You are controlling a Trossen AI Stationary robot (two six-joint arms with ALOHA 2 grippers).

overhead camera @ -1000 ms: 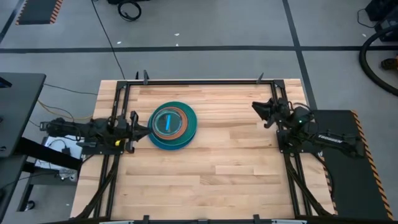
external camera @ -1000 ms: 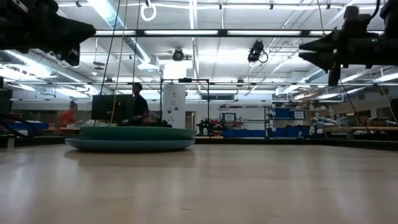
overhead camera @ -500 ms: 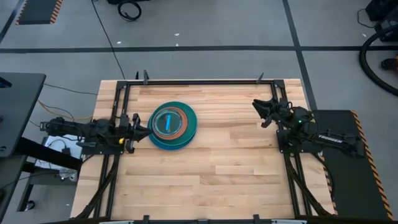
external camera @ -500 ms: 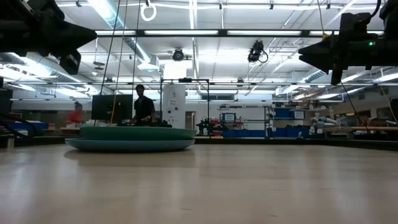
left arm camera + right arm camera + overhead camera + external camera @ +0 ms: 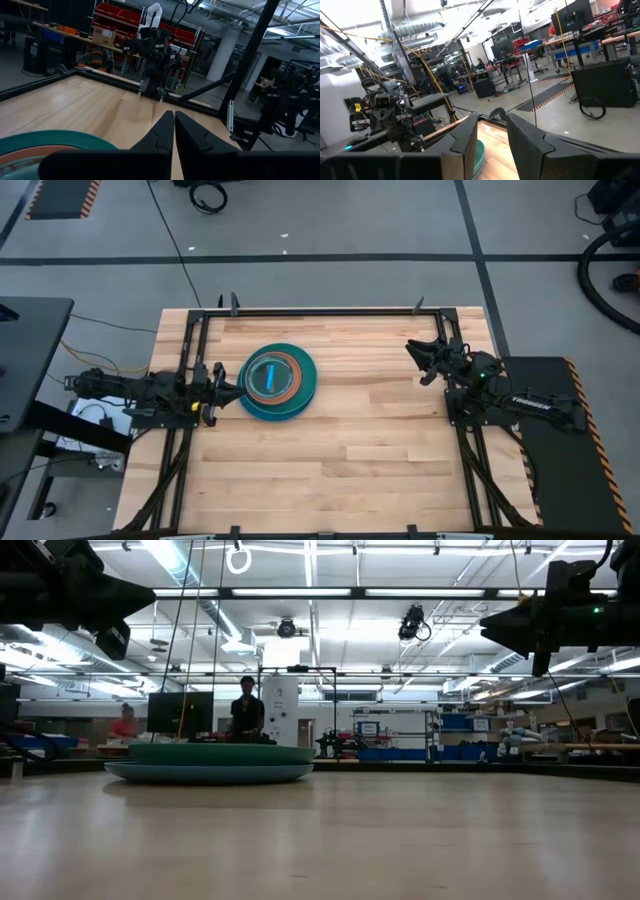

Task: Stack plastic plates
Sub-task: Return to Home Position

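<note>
The plastic plates (image 5: 278, 380) sit in one stack on the table, left of centre. A blue plate is lowest, teal plates lie on it, then a brown ring, with a cyan plate on top. The low view shows the stack (image 5: 210, 762) resting flat on the wood. My left gripper (image 5: 238, 388) hovers shut just off the stack's left rim, and the low view shows it well above plate height. In its wrist view the shut fingertips (image 5: 174, 119) stand beside the teal rim (image 5: 55, 137). My right gripper (image 5: 410, 350) waits open near the right edge, raised (image 5: 492, 127).
A black metal frame (image 5: 320, 310) runs along the table's far edge and sides. Bare wood (image 5: 350, 460) lies between the stack and the near edge. Beyond the table, a person (image 5: 246, 710) stands in the workshop.
My left arm has shifted a little beside the stack, as the low view shows, then held still. The plates have stayed where they were. Behind the table a person has walked to the right.
</note>
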